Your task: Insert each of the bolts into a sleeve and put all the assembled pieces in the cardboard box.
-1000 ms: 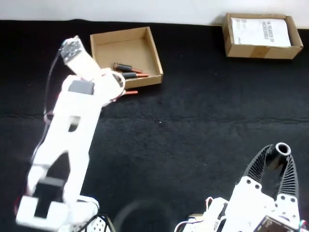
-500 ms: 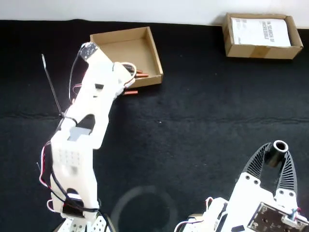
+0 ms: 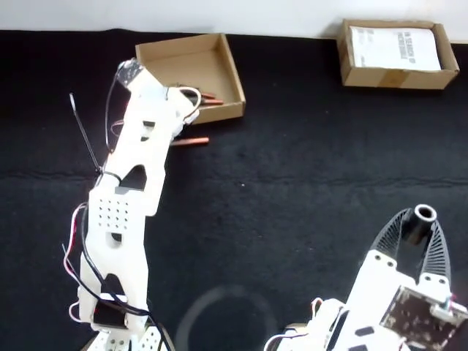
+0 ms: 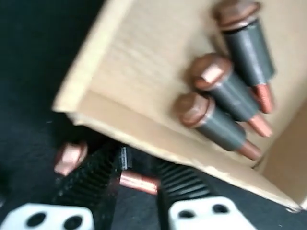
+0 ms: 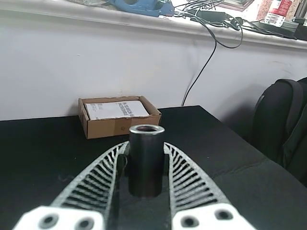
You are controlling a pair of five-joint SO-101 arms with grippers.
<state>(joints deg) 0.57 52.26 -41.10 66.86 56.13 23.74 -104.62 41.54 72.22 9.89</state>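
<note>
Just outside the cardboard box [image 3: 186, 69], at its 6 o'clock, 1 loose bolt [image 3: 191, 141] lies on the black table [image 3: 292, 168]. A finger of the left gripper [image 4: 139, 163] hides the bolt's middle, and the jaws stand apart over it. 3 sleeved bolts [image 4: 225, 91] lie in the box, partly covered by the left arm in the high view. At the table's 5 o'clock, the right gripper [image 5: 146, 146] clamps 1 upright sleeve [image 5: 146, 165].

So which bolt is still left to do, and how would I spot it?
Find the cardboard box at the far left of the black cloth. Just outside its near wall, on the cloth, lies a single bolt. Unlike the three bolts inside the box, it is bare copper, with no dark sleeve on it.
</note>
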